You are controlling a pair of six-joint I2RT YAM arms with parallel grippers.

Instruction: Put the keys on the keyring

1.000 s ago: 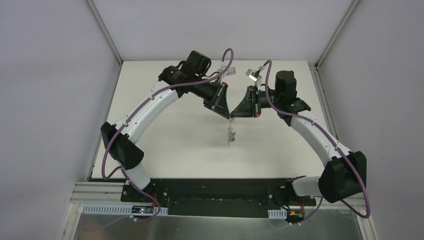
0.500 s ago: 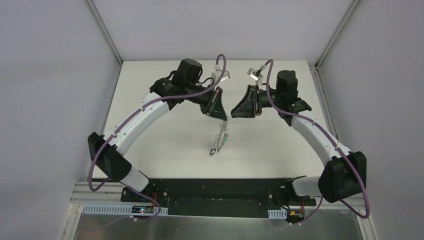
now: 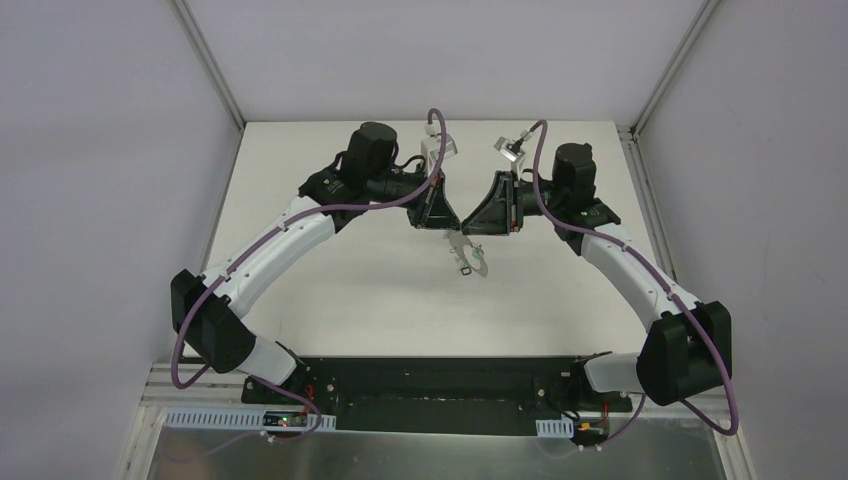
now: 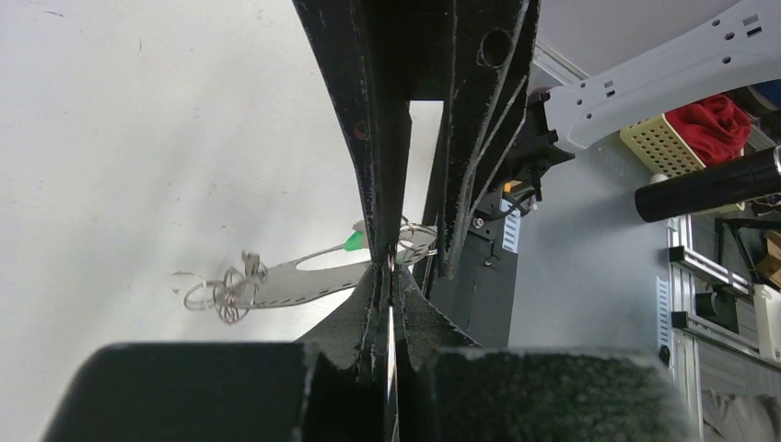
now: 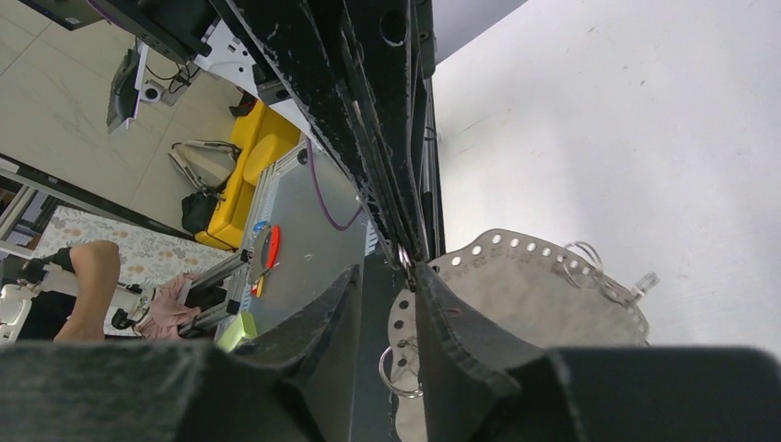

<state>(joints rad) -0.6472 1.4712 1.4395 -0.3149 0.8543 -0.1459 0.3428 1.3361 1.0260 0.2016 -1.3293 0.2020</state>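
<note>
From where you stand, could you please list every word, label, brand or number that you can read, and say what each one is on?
No text can be read in any view.
Keyring: only punched holes along its rim, no lettering.
Green key tag: no print visible.
Small board on the base rail: too small to read.
</note>
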